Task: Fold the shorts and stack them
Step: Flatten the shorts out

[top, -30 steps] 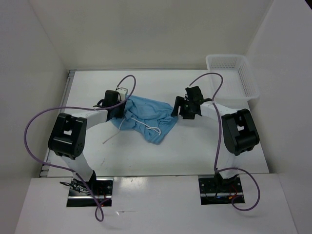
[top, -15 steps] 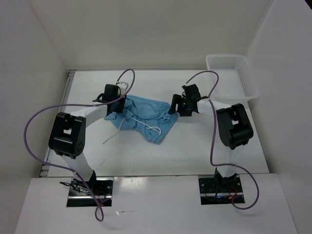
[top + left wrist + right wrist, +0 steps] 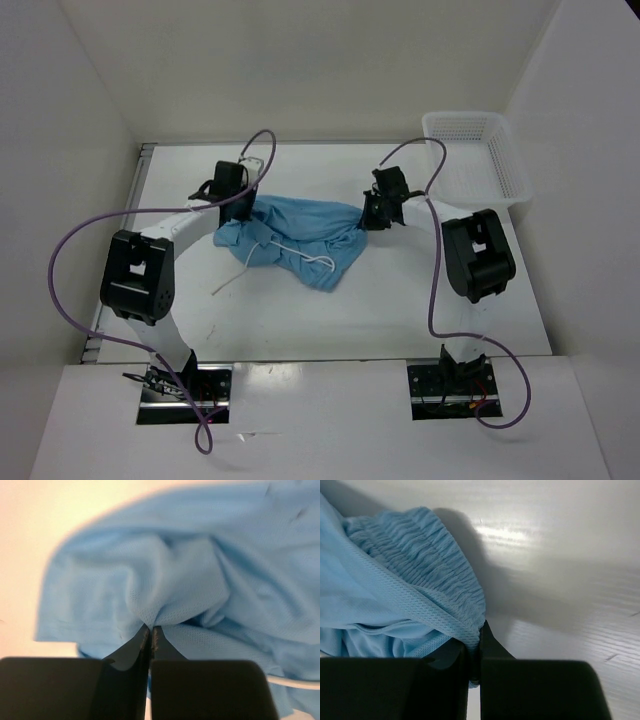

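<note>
Top external: arms outstretched, left claw (image 3: pixel 241 206) and right claw (image 3: pixel 372 216) tight on shorts (image 3: pixel 305 235).

Left claw (image 3: pixel 150 628) clamped tight; right claw (image 3: pixel 479 631) likewise.

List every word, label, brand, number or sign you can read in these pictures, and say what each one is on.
None: no readable text in any view.
The shorts show only plain blue fabric and a white cord, with no print or tag in sight.
The basket is plain white mesh with no marking.
Anything on the small parts at the arm bases is too small to read.
</note>
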Motion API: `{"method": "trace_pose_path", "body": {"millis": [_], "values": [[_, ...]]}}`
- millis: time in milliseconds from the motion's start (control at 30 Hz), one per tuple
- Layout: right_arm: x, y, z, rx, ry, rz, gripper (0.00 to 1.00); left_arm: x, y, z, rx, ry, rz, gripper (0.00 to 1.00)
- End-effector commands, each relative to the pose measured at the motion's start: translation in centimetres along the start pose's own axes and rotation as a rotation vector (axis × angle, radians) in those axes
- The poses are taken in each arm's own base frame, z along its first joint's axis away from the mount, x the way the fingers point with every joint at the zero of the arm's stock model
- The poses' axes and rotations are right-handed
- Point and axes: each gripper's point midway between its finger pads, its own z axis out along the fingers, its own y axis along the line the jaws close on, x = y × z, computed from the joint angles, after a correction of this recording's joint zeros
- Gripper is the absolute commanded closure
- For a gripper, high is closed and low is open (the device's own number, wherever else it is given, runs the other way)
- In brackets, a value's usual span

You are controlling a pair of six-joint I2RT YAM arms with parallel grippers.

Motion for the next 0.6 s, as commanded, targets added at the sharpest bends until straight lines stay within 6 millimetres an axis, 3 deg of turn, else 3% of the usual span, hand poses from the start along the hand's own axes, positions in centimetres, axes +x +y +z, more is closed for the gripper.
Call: {"method": "trace_pose_path", "body": {"millis": [0,33,67,133,167,233,267,333,367,567], "values": [[-8.5,2.2,-5.3,0.029,-0.239,-0.088,1.00,-9.2,2.1,-3.2,-0.063,-0.195,-0.016,1.00],[-11.1,3.1,-8.2,0.048,-0.315,-0.099,1.00,-11.1,2.7,-4.5,-0.086,-0.231,-0.021,1.00],[-12.4,3.5,-9.8,0.057,-0.355,-0.121,1.00,-14.1,4.0,-6.9,-0.107,-0.293,-0.036,1.00],[-15.5,4.1,-13.8,0.081,-0.465,-0.129,1.00,-16.5,4.9,-9.6,-0.128,-0.347,-0.047,1.00],[-16.4,4.8,-16.6,0.081,-0.515,-0.137,1.00,-17.4,5.6,-11.7,-0.141,-0.374,-0.056,1.00],[-18.2,5.2,-20.2,0.092,-0.594,-0.164,1.00,-19.1,6.5,-14.5,-0.165,-0.435,-0.067,1.00],[-18.6,5.6,-22.7,0.091,-0.636,-0.172,1.00,-19.5,7.1,-16.5,-0.197,-0.465,-0.076,1.00],[-19.0,6.3,-25.1,0.082,-0.675,-0.187,1.00,-20.3,7.9,-19.9,-0.229,-0.531,-0.090,1.00],[-19.4,6.5,-27.7,0.089,-0.726,-0.194,1.00,-20.4,8.7,-21.1,-0.255,-0.551,-0.102,1.00],[-18.2,8.5,-34.3,0.136,-0.841,-0.253,1.00,-20.9,11.8,-29.4,-0.349,-0.699,-0.150,1.00]]}}
